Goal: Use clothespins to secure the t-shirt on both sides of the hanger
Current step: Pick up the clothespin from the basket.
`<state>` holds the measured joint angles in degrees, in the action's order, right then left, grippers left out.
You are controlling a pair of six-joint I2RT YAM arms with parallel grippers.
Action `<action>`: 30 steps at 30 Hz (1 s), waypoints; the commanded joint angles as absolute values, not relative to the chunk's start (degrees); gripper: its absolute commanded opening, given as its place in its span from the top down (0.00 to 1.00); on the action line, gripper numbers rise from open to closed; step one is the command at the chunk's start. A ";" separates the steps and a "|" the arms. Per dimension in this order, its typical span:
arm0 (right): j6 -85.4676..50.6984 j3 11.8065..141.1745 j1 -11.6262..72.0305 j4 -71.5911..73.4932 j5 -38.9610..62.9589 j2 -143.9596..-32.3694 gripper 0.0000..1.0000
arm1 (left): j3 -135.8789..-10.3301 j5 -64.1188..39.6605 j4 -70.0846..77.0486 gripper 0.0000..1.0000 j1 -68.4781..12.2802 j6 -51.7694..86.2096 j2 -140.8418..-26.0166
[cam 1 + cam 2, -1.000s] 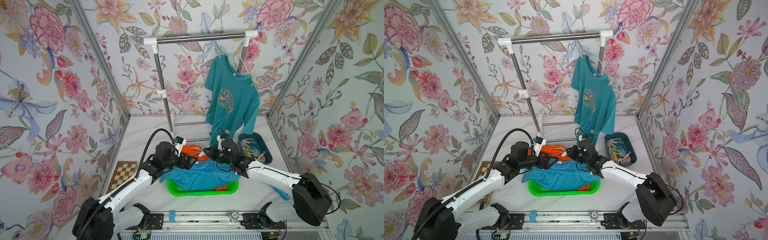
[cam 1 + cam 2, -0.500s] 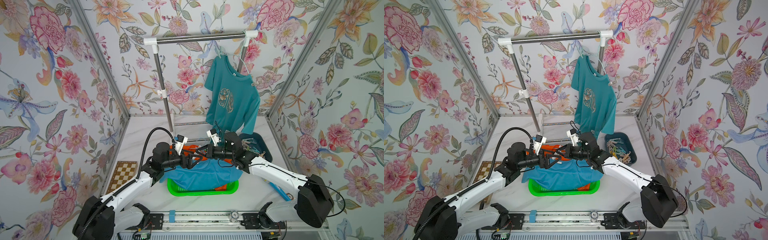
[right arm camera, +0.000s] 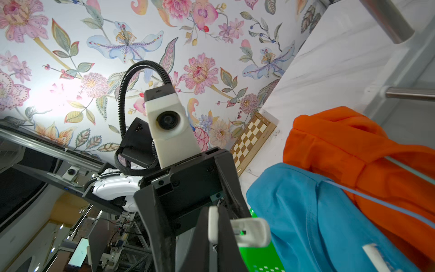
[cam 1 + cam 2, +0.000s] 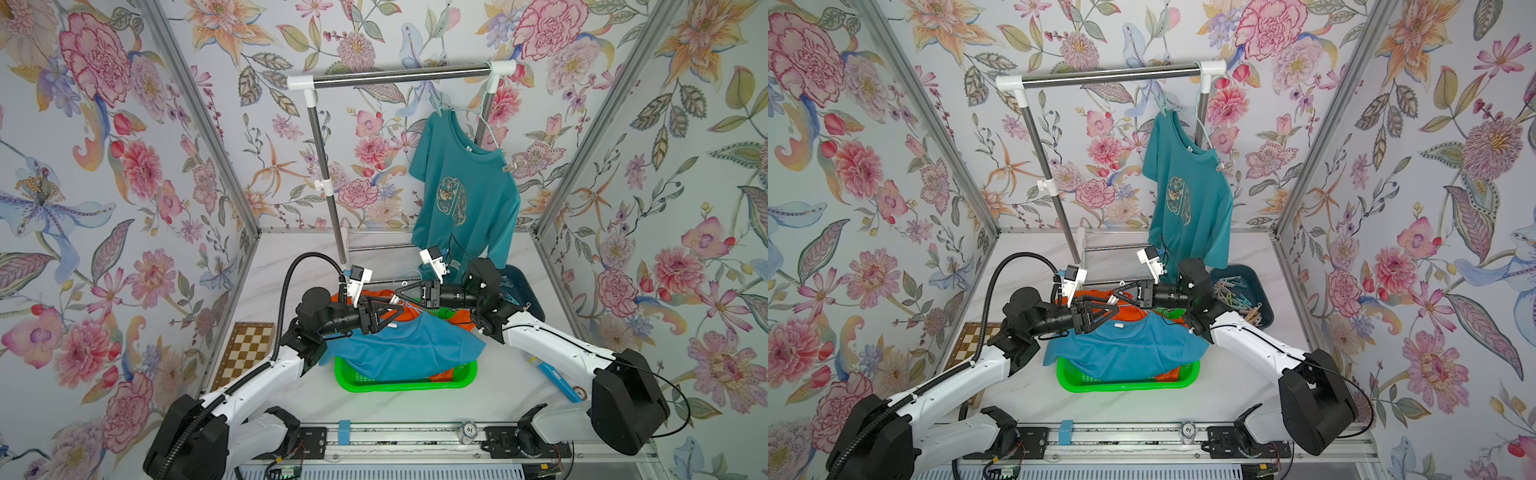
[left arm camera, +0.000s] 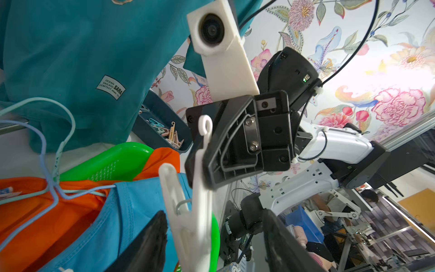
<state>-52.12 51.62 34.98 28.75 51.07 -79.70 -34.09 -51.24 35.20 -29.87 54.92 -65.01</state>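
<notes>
A white clothespin is pinched at one end by the pressed-together jaws of the right gripper. Its other end is seen between the spread jaws of the left gripper; contact there cannot be told. More clothespins are heaped in a dark tray behind the right jaws. A blue shirt is draped beneath both.

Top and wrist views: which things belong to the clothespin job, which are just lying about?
In the job: white clothespin in the shut right pincer, open left pincer facing it; spare clothespins in the dark tray; teal t-shirt hung from the rail, with a clipped clothespin on one shoulder.
Probably just lying about: chessboard; green basket; blue shirt and orange shirt in it.
</notes>
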 commanded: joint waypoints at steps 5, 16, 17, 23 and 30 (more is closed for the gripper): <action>-51.78 50.76 36.53 36.09 55.07 -77.45 1.00 | -33.20 -54.21 44.11 0.51 -27.95 61.03 -66.22; -47.43 51.76 38.50 33.15 56.07 -76.03 1.00 | -32.50 -55.29 50.27 0.68 -27.05 66.35 -67.10; -47.20 51.89 38.58 32.92 55.86 -76.04 1.00 | -32.44 -55.20 50.33 0.69 -27.07 66.44 -67.04; -47.45 52.31 38.56 32.52 53.86 -75.61 0.75 | -32.60 -55.20 50.90 0.82 -27.01 66.97 -67.44; -48.33 52.56 38.51 33.28 52.43 -74.95 0.71 | -32.69 -55.02 51.07 0.85 -27.01 67.24 -67.76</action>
<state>-48.36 51.64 37.98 32.21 52.03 -76.66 -32.84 -56.34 49.43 -27.68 66.74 -67.09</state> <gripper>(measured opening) 0.285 0.246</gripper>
